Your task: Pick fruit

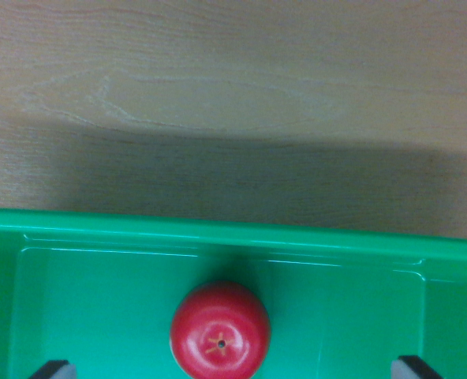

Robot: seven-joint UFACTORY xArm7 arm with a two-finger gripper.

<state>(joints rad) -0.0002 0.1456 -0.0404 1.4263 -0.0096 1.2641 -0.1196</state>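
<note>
A red round fruit (219, 330), its stem dimple facing up, lies inside a green plastic bin (218, 234) near the bin's far wall, at the bottom centre of the wrist view. Two dark fingertips show at the bottom edge, one at the left (54, 369) and one at the right (416, 367). My gripper (235, 369) stands wide apart, open, with the fruit between the fingers and neither touching it.
The bin's far rim runs across the view from left to right. Beyond it is a light wooden tabletop (233, 87), with a dark shadow band just past the rim.
</note>
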